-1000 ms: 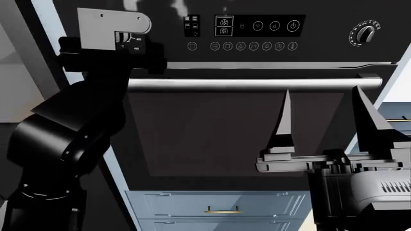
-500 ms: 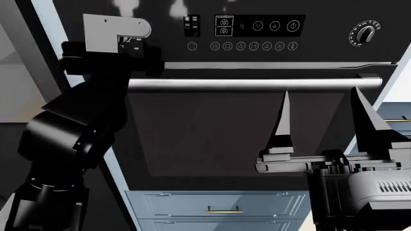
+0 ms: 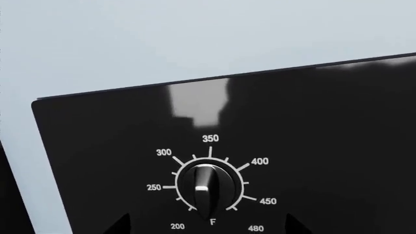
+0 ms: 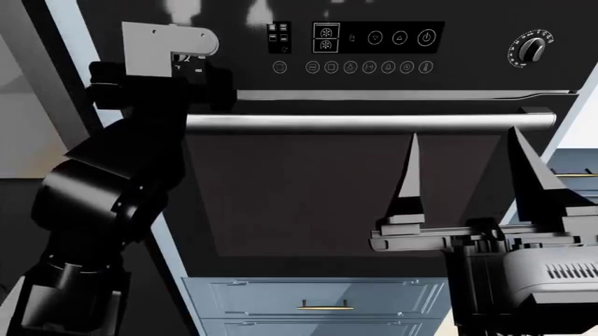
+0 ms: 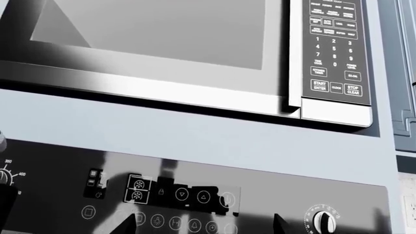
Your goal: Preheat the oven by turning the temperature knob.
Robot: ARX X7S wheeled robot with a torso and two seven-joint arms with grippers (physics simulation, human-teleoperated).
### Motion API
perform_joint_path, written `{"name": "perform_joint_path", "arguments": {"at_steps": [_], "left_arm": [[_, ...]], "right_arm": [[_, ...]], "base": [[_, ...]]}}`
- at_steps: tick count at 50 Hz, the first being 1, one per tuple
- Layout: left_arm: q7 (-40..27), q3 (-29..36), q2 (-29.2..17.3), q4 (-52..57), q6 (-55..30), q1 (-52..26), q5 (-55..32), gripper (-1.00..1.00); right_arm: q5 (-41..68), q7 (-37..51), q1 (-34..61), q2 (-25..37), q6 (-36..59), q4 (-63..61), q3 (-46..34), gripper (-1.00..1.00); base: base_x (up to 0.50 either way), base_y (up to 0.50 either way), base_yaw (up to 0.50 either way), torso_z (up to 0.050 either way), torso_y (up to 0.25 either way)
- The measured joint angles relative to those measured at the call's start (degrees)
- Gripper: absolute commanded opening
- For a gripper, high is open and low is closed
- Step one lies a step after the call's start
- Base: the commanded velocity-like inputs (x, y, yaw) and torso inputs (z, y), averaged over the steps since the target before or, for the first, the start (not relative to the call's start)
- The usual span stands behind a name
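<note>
Facing the oven [image 4: 374,196], I see its dark glass door fill the middle of my head view, with the long silver bar handle [image 4: 355,122] running across just above the glass and the touch-icon panel [image 4: 374,38] above that; my left arm reaches up to the panel's left end, where the left gripper [image 4: 182,59] sits against the spot that carries the temperature knob [image 3: 206,187]; in the head view the knob itself is hidden behind my wrist, only a scrap of white markings showing beside it; my left wrist camera shows it plainly, a small round dark knob with a silvery pointer aimed down toward the letter F, ringed by white numerals 200, 250, 300, 350, 400, 450 and 480; two dark tips just enter that picture on either side of the knob, apart from it, yet I cannot tell how wide my left jaws stand; my right gripper [image 4: 463,168] hangs low in front of the glass door below the handle, its two pointed fingers [image 4: 409,175] upright and its jaws spread wide with nothing between them; the tick-marked knob [image 4: 533,47] sits at the panel's far right end; blue-grey drawers [image 4: 318,301] with a brass pull lie under the oven; my right wrist camera looks up at a microwave [image 5: 195,53] mounted above, its keypad at one side.
</note>
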Motion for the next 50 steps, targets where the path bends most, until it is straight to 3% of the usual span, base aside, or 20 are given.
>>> {"name": "perform_joint_path", "arguments": {"at_steps": [50], "left_arm": [[0.6,1.4,0.8,-7.4,4.6,-1.8,-0.2,1.0]], "right_arm": [[0.4,1.0,0.1,0.9,-0.4,0.7,-0.8,1.0]], "base": [[0.0,0.0,0.0,0.0,0.0]]}}
